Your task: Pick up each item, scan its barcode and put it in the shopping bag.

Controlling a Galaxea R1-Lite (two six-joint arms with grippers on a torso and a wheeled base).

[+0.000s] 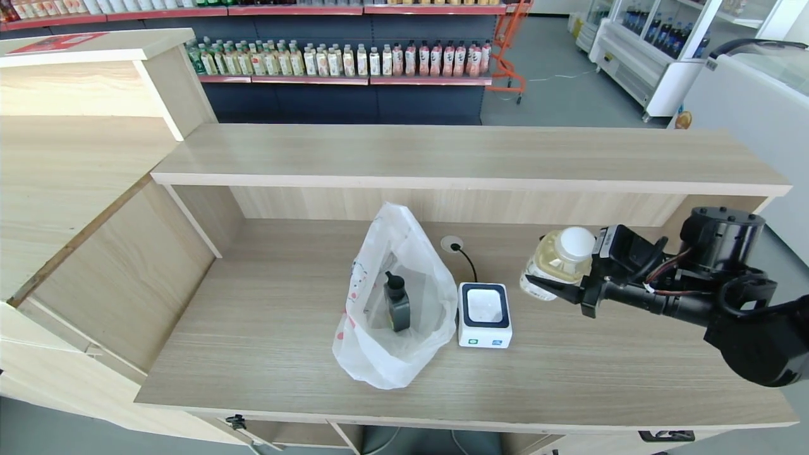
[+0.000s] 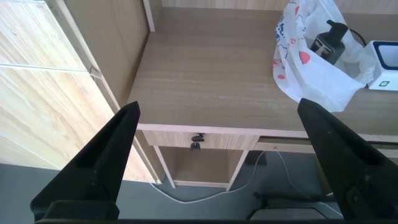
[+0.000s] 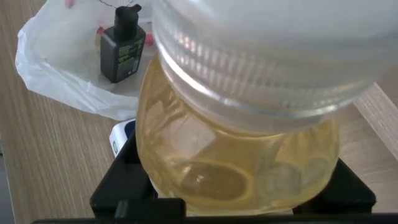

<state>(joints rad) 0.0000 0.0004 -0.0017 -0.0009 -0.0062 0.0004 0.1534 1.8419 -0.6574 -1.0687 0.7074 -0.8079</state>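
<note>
Looks like a small shop checkout. The worktop is pale wood-grain laminate, boxed in by a raised ledge of the same stuff at the back and a taller side counter on the left. Behind that, dark shelving with red edge strips carries a long row of drink bottles, with an orange rack at its end. The floor is plain grey. Off to the right are glass-door chillers and a white chest freezer. Lighting is bright and even.
</note>
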